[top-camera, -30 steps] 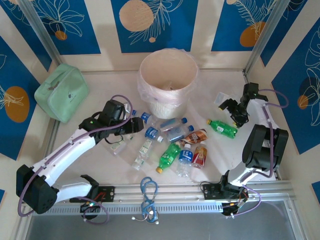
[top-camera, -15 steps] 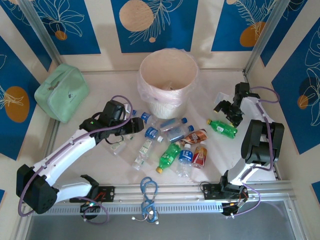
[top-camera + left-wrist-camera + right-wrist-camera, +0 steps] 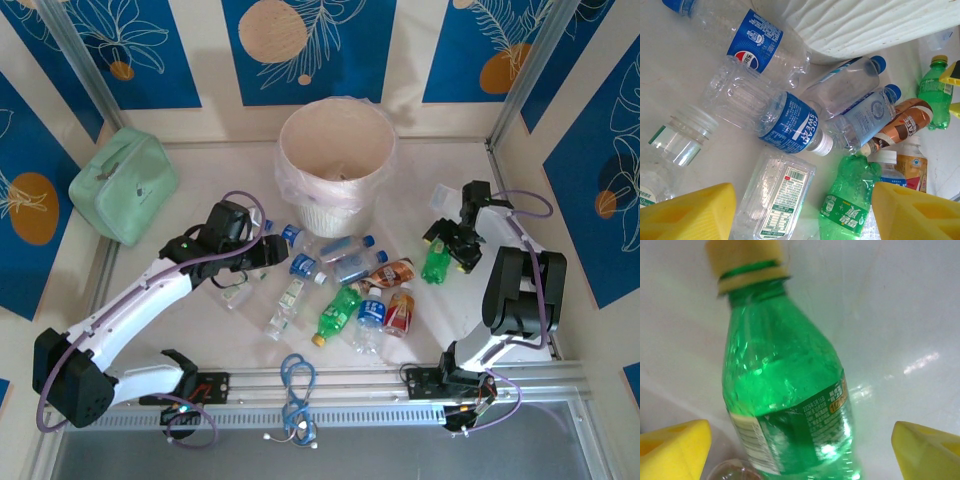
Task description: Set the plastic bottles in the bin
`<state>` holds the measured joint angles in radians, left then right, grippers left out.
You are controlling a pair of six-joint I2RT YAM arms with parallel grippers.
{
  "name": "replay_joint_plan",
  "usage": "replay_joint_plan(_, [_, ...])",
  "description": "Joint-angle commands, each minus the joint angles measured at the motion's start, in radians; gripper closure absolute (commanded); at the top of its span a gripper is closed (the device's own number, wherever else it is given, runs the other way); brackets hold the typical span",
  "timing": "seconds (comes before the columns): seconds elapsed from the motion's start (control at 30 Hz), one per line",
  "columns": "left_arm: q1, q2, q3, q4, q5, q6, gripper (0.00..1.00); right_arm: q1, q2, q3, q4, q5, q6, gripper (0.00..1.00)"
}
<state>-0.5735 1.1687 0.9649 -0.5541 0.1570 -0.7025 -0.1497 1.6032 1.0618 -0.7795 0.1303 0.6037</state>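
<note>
Nearest the arm bases: a loose heap of plastic bottles (image 3: 345, 295) on the table (image 3: 410, 180); clear with blue labels, green, brown-labelled.

Left gripper (image 3: 262, 250) sits at the heap's left edge, jaws part spread and pinching nothing. A flattened clear bottle (image 3: 777, 200) lies well below its pads (image 3: 690, 212).

Right gripper (image 3: 447, 245) is spread wide astride a green bottle with yellow cap (image 3: 790, 405), which lies apart from the heap, to the right. Its pads are clear of the bottle.

Farther back: the bin (image 3: 330, 212), upright and bag-lined.

Judgement: the bottles look empty, light, thin-walled and slick, so they may roll or crumple. Take hold across the labelled belly, gently.
</note>
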Motion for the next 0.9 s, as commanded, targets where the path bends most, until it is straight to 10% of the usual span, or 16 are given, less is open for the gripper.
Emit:
replay_joint_plan(0.0, [0.001, 0.004, -0.019, 0.027, 0.019, -0.007, 0.28, 0.022, -0.045, -0.022, -0.020, -0.020, 0.018, 0.06])
replay_joint_plan(0.87, [0.001, -0.006, -0.044, 0.028, 0.023, -0.016, 0.29, 0.061, 0.195, 0.125, -0.035, 0.028, 0.009, 0.22])
